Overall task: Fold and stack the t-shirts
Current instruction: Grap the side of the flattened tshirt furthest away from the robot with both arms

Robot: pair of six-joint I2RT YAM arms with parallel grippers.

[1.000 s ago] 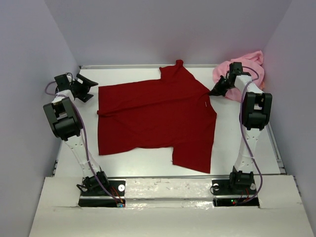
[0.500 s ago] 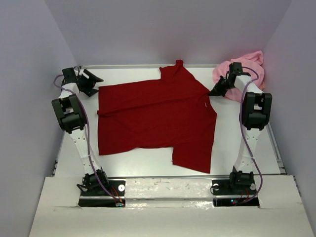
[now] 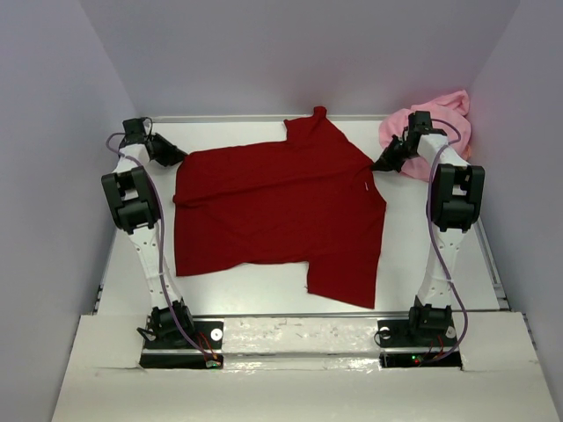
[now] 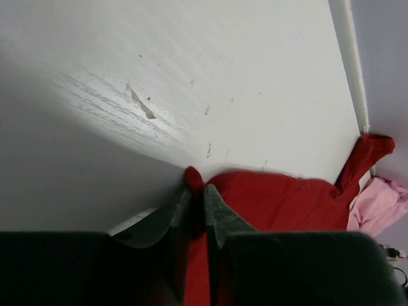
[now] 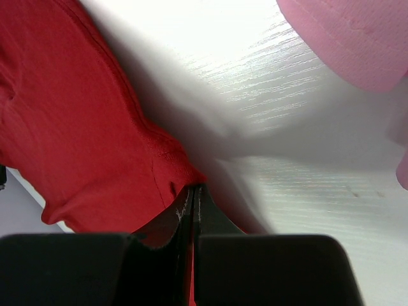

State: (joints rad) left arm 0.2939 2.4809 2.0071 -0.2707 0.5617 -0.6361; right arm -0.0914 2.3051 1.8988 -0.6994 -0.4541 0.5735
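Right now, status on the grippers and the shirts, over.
Left gripper shut on red shirt corner. Right gripper shut on its opposite edge. Shirt spread out, unfolded. Pink shirt bunched far right, out of the way.

White desk (image 3: 264, 286), surface scuffed, with glare patches. Raised rim (image 3: 220, 118) along the far edge. Pale lavender walls (image 3: 299, 53) enclose three sides. White panel (image 3: 299, 387) spans the near edge.
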